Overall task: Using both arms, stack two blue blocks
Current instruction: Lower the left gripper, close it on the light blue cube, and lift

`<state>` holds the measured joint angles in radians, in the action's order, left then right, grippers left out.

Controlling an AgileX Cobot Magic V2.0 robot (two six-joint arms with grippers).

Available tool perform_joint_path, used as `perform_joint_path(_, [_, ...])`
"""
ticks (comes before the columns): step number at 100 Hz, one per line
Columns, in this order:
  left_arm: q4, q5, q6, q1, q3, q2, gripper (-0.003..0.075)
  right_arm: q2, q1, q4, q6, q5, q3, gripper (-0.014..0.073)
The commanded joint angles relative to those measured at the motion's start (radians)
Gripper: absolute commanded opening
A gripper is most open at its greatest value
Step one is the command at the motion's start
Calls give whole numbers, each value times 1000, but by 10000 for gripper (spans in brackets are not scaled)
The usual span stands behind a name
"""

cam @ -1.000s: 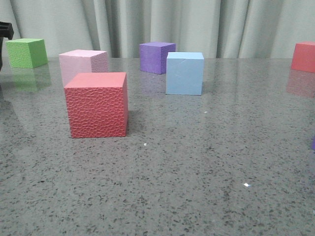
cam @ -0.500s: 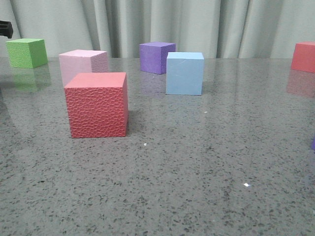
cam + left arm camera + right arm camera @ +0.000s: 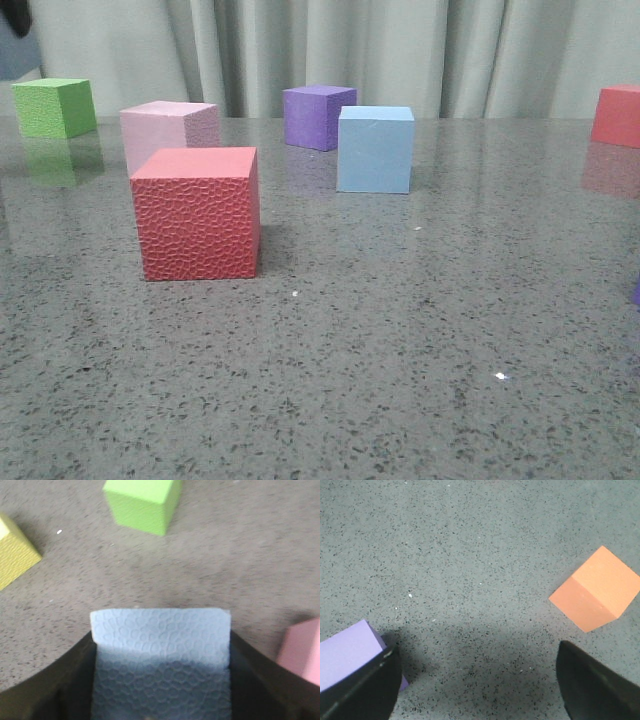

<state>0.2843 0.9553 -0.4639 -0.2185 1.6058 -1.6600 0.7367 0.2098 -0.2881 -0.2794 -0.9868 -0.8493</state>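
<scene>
Our left gripper (image 3: 160, 700) is closed on a textured blue block (image 3: 161, 655), held above the table (image 3: 400, 330); the right gripper (image 3: 477, 690) is wide open and empty. We judge the carrying step is in hand: next we must bring this block squarely over the smooth blue block (image 3: 375, 150), which stands before the purple cube (image 3: 318, 117).

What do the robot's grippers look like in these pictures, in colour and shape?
Only parts show. The left gripper has plain black fingers with smooth, curved inner edges. The right gripper is the same matte black, its fingers broad and rounded toward the tips. No cables, markings or labels are visible on either. In the front view, only a dark blurred piece appears at the upper left corner.
</scene>
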Motion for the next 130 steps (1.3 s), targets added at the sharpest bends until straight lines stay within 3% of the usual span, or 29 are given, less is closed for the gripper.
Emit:
perform_joint_path(1, [13, 1, 1, -50, 83, 51, 219, -4, -7, -22, 9, 60, -26, 623])
perform_joint_path(27, [11, 6, 1, -212, 202, 51, 219, -4, -7, -22, 9, 60, -26, 623])
perform_joint_path(51, [2, -13, 1, -311, 212, 49, 219, -4, -7, -22, 9, 60, -26, 623])
perform_joint_path(130, [-145, -127, 1, -340, 212, 49, 225, -4, -7, -22, 9, 66, -26, 623])
